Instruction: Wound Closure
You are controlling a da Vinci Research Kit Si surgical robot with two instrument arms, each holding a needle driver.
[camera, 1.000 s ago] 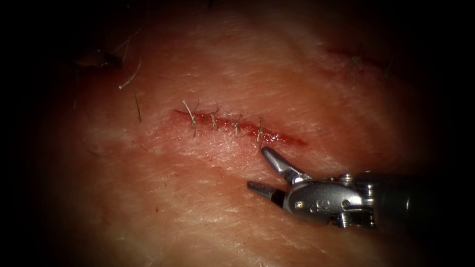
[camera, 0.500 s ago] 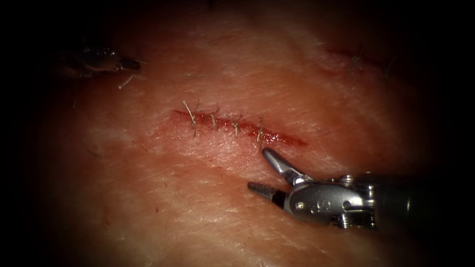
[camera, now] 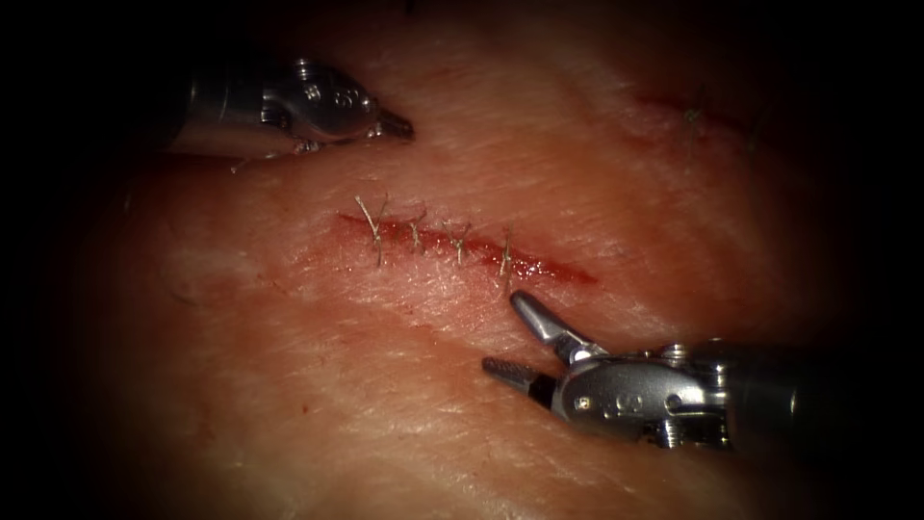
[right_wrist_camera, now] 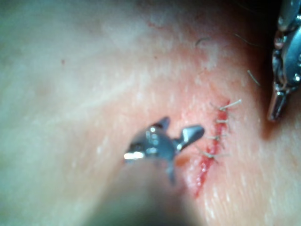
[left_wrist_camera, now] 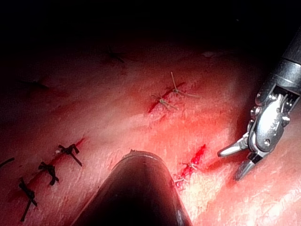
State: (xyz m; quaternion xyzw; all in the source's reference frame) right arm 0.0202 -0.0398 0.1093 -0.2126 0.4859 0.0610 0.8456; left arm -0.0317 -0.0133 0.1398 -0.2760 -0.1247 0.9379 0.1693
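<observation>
While four stitches (camera: 438,239) cross the cut (camera: 462,248) (right end unclosed), right tool (camera: 515,334) gapes empty; left tool (camera: 397,125) looks closed, empty.

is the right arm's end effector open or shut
Open. In the endoscope view the right arm's end effector has its two jaws spread in a wide V just below the cut, with only bare tissue between them; it holds nothing.

Left end effector (camera: 399,126) has come into view up and left of the cut (camera: 462,246), jaws together, holding nothing, tip toward the stitched end. A second ago barely a dark tip showed there, farther from the cut.
</observation>
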